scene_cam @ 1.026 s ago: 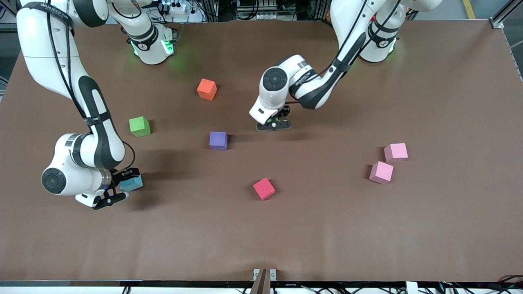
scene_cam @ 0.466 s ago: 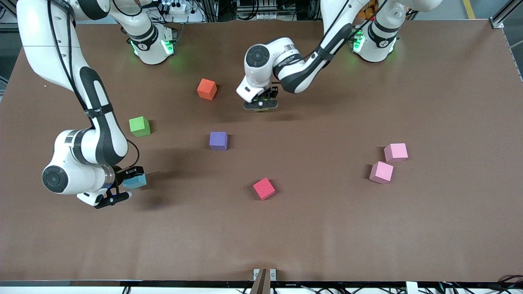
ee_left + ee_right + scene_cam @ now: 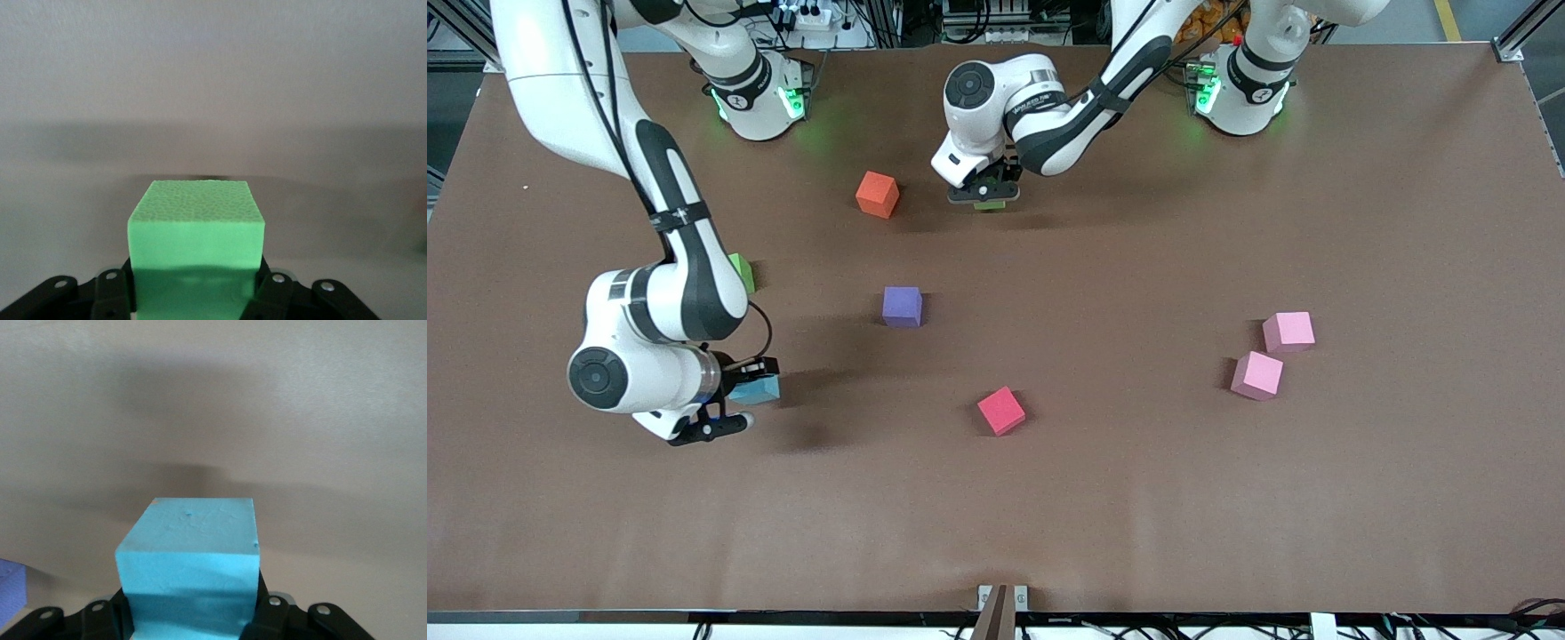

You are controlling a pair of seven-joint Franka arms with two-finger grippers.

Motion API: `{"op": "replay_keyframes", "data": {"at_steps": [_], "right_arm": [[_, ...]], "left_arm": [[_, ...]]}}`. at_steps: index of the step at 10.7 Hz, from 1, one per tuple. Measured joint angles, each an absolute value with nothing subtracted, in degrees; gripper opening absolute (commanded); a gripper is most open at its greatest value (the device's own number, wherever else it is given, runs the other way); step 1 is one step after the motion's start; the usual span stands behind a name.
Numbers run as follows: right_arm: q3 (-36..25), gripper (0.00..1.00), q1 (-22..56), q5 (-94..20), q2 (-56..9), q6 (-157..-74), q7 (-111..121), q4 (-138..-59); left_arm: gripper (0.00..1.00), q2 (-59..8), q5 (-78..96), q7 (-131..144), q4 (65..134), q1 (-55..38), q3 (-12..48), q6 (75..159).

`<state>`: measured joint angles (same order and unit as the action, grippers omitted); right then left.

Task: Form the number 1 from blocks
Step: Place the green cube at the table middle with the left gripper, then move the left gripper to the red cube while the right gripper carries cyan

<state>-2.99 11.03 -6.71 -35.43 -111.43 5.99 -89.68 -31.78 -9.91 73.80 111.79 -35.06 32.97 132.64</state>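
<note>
— Where is each claw, and what is in it?

— The left claw (image 3: pixel 985 193) is up over the surface (image 3: pixel 1360 498) near the robots' bases, beside the orange block (image 3: pixel 877 195), and it is clamped on a green block (image 3: pixel 195 250). The right claw (image 3: pixel 729 404) is over the right arm's end of the surface, gripping the light blue block (image 3: pixel 190 567).

— And the rest of the blocks?

— The second green block (image 3: pixel 741 271) is mostly hidden by the right arm. The purple block (image 3: pixel 902 307) sits around the middle, and the red block (image 3: pixel 1001 411) is nearer the front camera than it. The two pink blocks (image 3: pixel 1288 332) (image 3: pixel 1256 375) lie just beside each other toward the left arm's end, well apart from the others.
</note>
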Motion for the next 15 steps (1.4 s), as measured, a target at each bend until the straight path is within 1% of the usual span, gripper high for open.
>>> {"op": "replay_keyframes", "data": {"at_steps": [3,7,10,11,12,15], "right_arm": [[-3.0,0.06,11.8,-6.8,-35.1,-111.3,3.5,-89.7],[-2.9,0.06,13.7,-7.1,-35.0,-111.2,0.3,-89.7],[-2.9,0.06,13.8,-7.1,-35.0,-111.2,0.1,-89.7],[-2.9,0.06,13.8,-7.1,-35.0,-111.2,0.0,-89.7],[-2.9,0.06,13.8,-7.1,-35.0,-111.2,0.0,-89.7],[-2.9,0.06,13.9,-7.2,-34.9,-111.2,0.0,-89.7]], "left_arm": [[0.00,-31.8,-9.9,76.2,112.6,-35.4,34.4,133.1],[0.00,-33.0,-10.1,80.1,112.8,-38.8,34.6,136.4],[0.00,-34.2,-15.8,85.4,114.3,-39.6,34.6,138.2],[0.39,-34.3,-16.6,86.6,114.5,-39.4,34.8,138.5],[0.99,-34.3,-16.8,86.9,114.5,-39.5,34.8,138.5],[1.00,-34.4,-16.9,87.6,114.5,-39.4,34.7,138.8]]}}
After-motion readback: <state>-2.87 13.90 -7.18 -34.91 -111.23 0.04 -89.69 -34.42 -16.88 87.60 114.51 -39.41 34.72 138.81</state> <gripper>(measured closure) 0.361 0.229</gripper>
